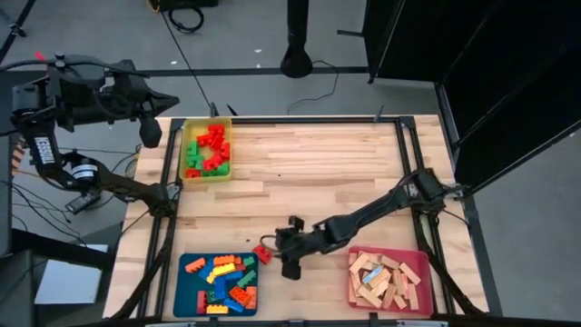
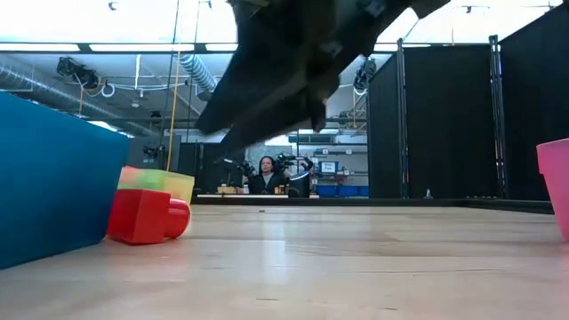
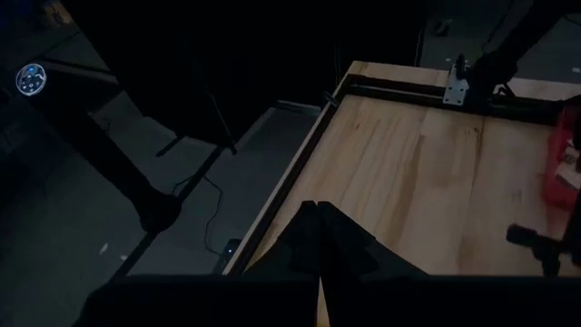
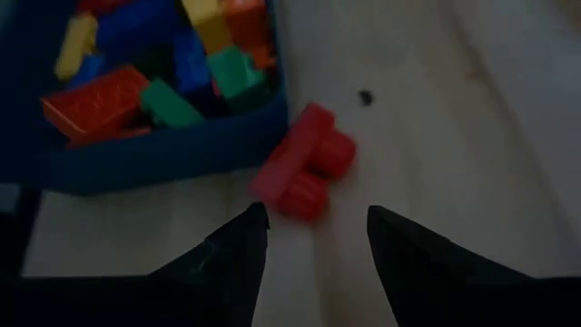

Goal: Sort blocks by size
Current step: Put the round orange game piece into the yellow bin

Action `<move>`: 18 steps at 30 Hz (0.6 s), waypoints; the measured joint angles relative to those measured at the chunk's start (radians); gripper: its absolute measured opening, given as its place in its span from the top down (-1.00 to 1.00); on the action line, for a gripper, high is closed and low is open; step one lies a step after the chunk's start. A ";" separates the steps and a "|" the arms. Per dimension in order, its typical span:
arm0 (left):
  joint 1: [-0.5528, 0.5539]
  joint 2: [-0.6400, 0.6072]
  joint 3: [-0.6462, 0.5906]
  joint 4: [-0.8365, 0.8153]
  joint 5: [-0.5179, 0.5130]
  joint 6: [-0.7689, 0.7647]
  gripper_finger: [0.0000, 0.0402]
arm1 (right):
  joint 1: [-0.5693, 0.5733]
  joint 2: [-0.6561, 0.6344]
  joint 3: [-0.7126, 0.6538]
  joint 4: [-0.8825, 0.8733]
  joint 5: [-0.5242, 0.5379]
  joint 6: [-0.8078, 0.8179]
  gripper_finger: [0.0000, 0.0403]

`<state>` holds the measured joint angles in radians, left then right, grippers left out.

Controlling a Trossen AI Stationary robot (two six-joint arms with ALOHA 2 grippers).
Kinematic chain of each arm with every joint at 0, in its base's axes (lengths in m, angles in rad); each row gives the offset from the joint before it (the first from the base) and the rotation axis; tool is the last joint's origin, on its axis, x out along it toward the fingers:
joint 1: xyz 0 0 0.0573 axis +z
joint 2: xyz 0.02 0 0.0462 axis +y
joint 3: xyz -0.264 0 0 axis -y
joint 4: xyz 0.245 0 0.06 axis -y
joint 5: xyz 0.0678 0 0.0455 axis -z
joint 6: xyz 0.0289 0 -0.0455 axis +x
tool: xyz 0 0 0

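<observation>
While nearly all blocks already sit in the yellow tray (image 1: 207,174), blue tray (image 1: 186,295) and pink tray (image 1: 422,265), one red block (image 1: 262,253) lies on the worktop (image 1: 318,173) at the blue tray's two o'clock corner, the right tool (image 1: 275,243) parted and empty over it.

A single red studded block (image 1: 262,253) lay loose on the worktop, just beside the blue tray's corner. Red and green blocks (image 1: 209,151) filled the yellow tray. Mixed yellow, orange, blue and green blocks (image 1: 227,282) lay jumbled in the blue tray. Pale wooden bars (image 1: 385,279) were heaped in the pink tray.
</observation>
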<state>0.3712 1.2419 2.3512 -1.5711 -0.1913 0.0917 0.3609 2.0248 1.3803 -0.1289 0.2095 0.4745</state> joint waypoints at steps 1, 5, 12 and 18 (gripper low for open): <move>0.000 0.000 0.000 0.000 0.000 0.000 0.99 | 0.004 0.030 0.023 -0.007 -0.001 -0.004 -0.01; 0.000 0.000 0.000 0.000 0.000 -0.002 0.99 | 0.008 0.109 0.119 -0.038 0.021 0.010 -0.01; 0.000 0.001 0.000 0.000 0.000 -0.020 0.99 | 0.006 0.204 0.244 -0.109 0.081 0.054 -0.01; 0.000 0.001 0.000 0.000 0.000 -0.025 0.99 | 0.018 0.282 0.337 -0.163 0.063 0.081 -0.01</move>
<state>0.3714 1.2427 2.3512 -1.5711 -0.1913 0.0668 0.3785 2.3072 1.7174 -0.2922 0.2721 0.5558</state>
